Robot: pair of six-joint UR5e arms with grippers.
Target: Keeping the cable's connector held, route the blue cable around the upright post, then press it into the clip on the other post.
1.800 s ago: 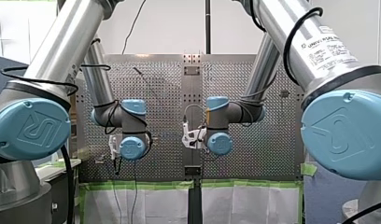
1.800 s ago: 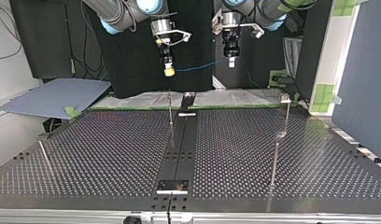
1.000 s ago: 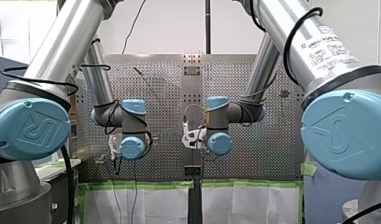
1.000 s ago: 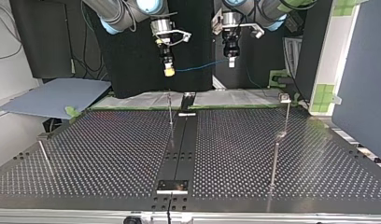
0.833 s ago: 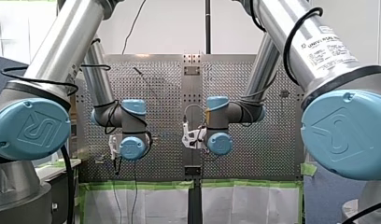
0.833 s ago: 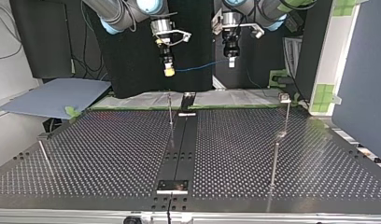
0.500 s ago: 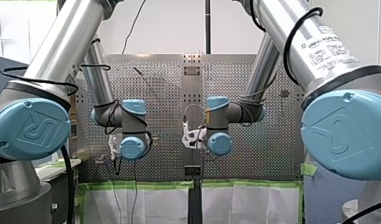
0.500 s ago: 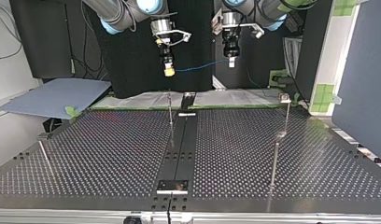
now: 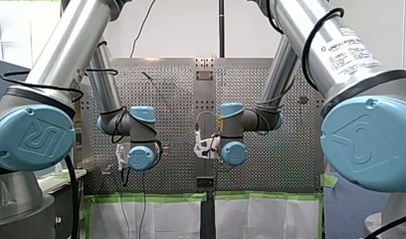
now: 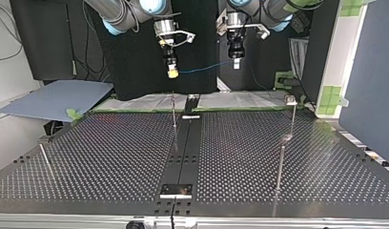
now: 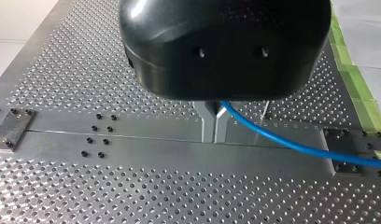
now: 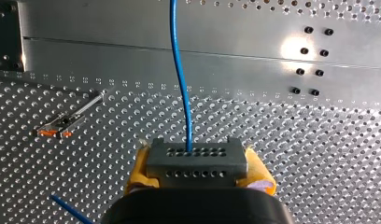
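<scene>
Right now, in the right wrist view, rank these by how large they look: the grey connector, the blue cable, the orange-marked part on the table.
1. grey connector: broadest, but nearest the camera.
2. blue cable: longest, very thin.
3. orange-marked part: shorter; near the cable in area and farther off, so unsure.

Shows my right end effector (image 10: 172, 72), yellow-tipped, at the left and my left end effector (image 10: 236, 63) at the right, both hanging well above the perforated bench (image 10: 111, 157). Has a blue cable (image 10: 204, 68) strung between them. Places a thin upright post (image 10: 174, 112) beneath the right one and a block-topped post (image 10: 292, 119) far right.
</scene>
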